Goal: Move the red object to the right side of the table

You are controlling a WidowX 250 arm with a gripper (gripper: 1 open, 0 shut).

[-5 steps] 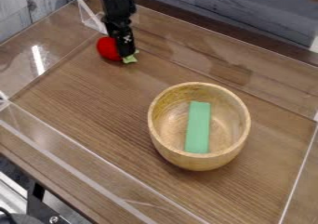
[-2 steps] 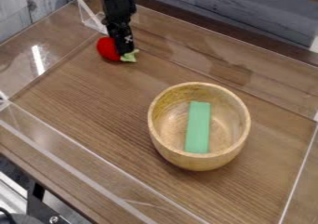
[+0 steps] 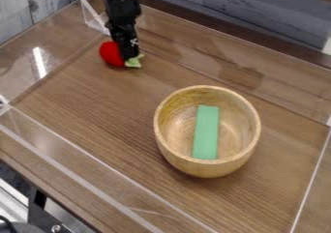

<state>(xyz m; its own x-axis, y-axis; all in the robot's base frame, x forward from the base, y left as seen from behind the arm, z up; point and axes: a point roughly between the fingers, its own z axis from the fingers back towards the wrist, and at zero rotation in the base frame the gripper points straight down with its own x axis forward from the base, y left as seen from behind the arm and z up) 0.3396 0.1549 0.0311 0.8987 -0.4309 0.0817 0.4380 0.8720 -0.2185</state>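
The red object (image 3: pixel 112 52), a small round strawberry-like toy with a green leafy tip, lies on the table (image 3: pixel 91 111) at the far left, near the back acrylic wall. My black gripper (image 3: pixel 127 51) points steeply down onto its right half. The fingers (image 3: pixel 126 40) are pressed against the toy and shut on it, and they hide part of its right side. The toy still rests on the wood.
A wooden bowl (image 3: pixel 207 131) with a flat green block (image 3: pixel 206 132) inside stands right of centre. Clear acrylic walls (image 3: pixel 39 53) edge the tabletop on the left, back and front. Bare wood lies between the toy and the bowl.
The fingers have closed in on the red toy. The arm has kept its place, and the bowl and block have not moved.
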